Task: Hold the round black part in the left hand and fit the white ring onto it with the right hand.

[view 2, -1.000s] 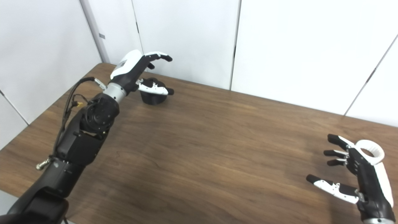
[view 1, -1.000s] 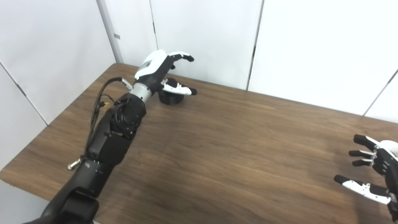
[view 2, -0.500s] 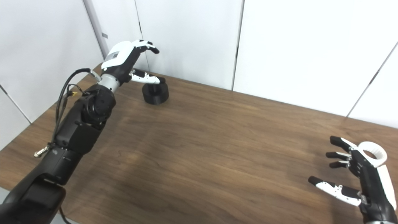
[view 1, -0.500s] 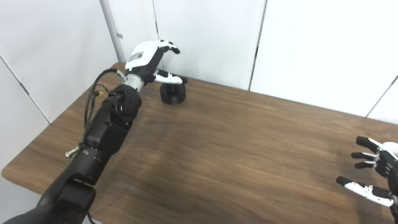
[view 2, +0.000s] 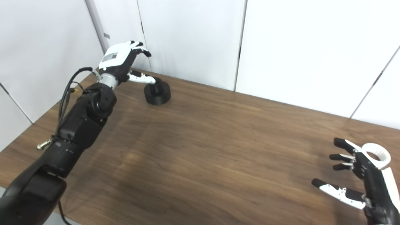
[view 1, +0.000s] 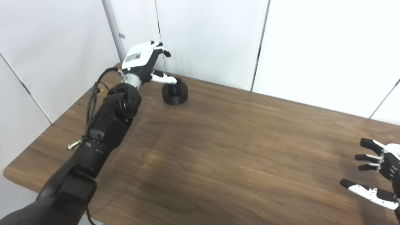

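The round black part (view 1: 175, 93) stands on the brown table (view 1: 218, 150) at the far left, near the back edge. My left hand (view 1: 144, 62) hovers just left of it and a little above, open, with the thumb reaching over the part's top. The white ring (view 2: 376, 155) lies on the table at the far right. My right hand (view 2: 365, 179) is open and empty beside the ring, just in front and left of it; the ring is partly hidden behind it. In the left eye view the right hand (view 1: 379, 175) is cut by the picture's edge.
White wall panels (view 1: 206, 37) stand close behind the table's back edge. A cable loop (view 1: 93, 97) hangs off my left forearm. The table's left corner (view 1: 9, 173) lies near my left elbow.
My left hand has swung left and back, from over the black part to its left side, and the fingers have curled in somewhat. The camera has shifted slightly. The right hand has barely moved.
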